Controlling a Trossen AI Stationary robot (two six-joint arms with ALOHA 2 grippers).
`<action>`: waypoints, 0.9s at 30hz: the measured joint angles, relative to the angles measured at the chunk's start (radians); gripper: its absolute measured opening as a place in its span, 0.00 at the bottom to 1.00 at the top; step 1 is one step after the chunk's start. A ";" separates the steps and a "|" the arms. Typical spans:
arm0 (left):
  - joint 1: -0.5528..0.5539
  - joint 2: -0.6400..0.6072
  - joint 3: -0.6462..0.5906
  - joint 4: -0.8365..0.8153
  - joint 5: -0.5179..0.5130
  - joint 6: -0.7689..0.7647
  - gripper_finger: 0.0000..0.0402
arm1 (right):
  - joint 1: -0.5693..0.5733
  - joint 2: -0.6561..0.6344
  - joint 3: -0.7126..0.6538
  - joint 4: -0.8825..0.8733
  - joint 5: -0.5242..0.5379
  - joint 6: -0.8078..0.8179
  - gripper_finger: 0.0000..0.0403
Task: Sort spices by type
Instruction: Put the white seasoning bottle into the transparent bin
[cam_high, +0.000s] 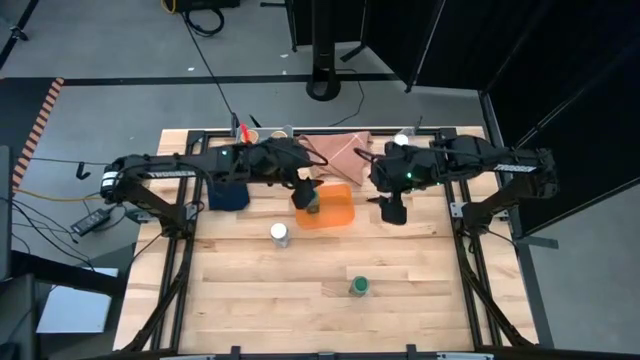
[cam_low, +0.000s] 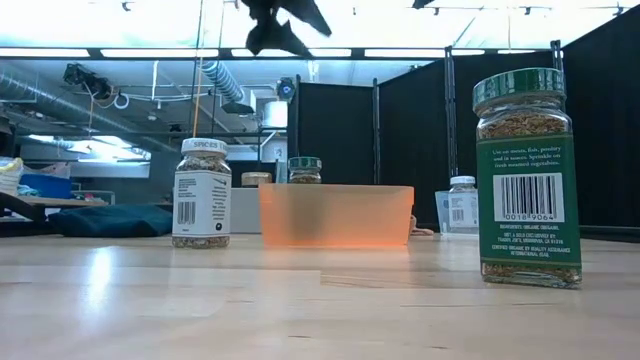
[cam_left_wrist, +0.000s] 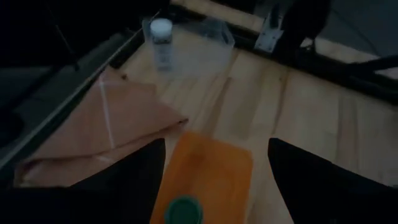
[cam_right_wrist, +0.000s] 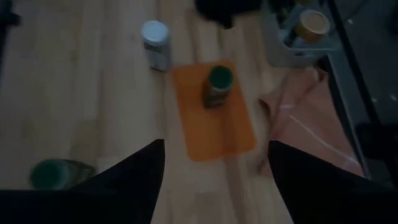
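A green-capped jar (cam_high: 313, 206) stands upright in the orange tray (cam_high: 338, 214); the low view shows this jar (cam_low: 305, 168) behind the tray wall (cam_low: 335, 213). My left gripper (cam_high: 304, 192) hovers open well above it, and the green cap (cam_left_wrist: 183, 211) shows between its fingers. My right gripper (cam_high: 392, 212) hangs open off the tray's right end. A white-capped jar (cam_high: 280, 234) and a second green-capped jar (cam_high: 358, 287) stand on the table. Another white-capped jar (cam_left_wrist: 161, 37) sits in a clear bin, and a tan-capped jar (cam_right_wrist: 311, 25) in a grey bin.
A folded tan cloth (cam_high: 340, 150) lies beyond the tray at the far edge. A dark blue bundle (cam_high: 228, 196) sits under the left arm. Bare wood runs along the table's near half (cam_high: 250, 300). Black frame rails border the table's left and right sides.
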 joint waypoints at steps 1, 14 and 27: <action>-0.001 0.000 0.029 -0.006 0.000 0.013 0.72 | 0.015 0.000 0.000 0.009 0.000 0.012 0.72; -0.110 0.001 0.409 -0.202 -0.004 0.122 0.72 | 0.230 0.095 0.000 0.087 0.083 0.083 0.72; -0.366 0.001 0.743 -0.457 -0.004 0.165 0.72 | 0.333 0.335 0.000 0.086 0.054 0.356 0.73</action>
